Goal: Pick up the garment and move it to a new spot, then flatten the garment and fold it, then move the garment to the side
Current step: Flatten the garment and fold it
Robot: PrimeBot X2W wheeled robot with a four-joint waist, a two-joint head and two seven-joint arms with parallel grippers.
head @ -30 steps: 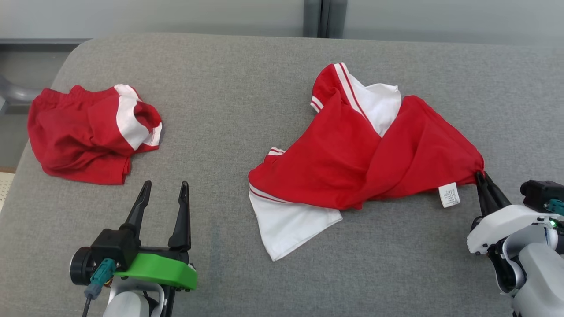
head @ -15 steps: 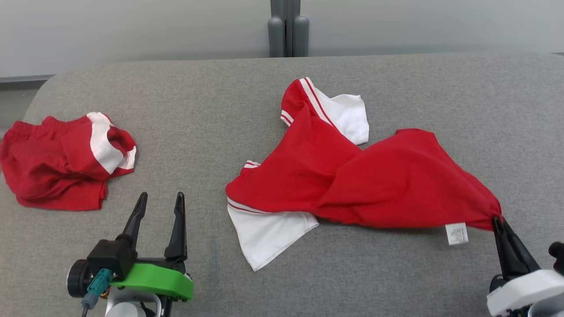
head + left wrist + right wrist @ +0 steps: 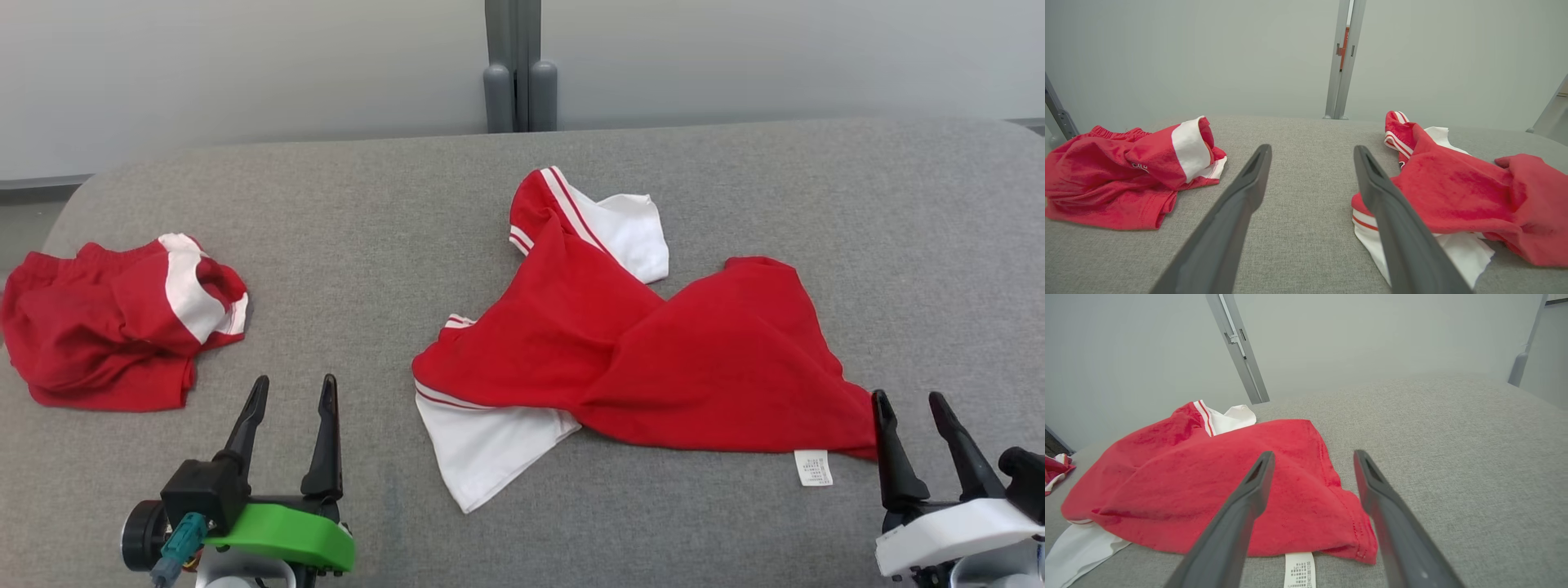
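Right gripper (image 3: 906, 400): jaws wide apart, nothing gripped, over the grey cushion's (image 3: 367, 204) near-right edge. The shirt's (image 3: 653, 351) red hem corner lies just beside its inner finger; can't tell if they touch. Left gripper (image 3: 295, 384): also wide, empty, over the cushion's near-left part. Shirt is crumpled on the cushion's middle and right. Its long axis runs left-right across the cushion, hem end pointing near-right, sleeves toward the middle. Care label (image 3: 814, 468) sticks out toward the cushion's near edge.

Grey upholstered surface (image 3: 343, 204), plain pale wall (image 3: 245, 65) behind, grey metal post (image 3: 513, 65) at centre
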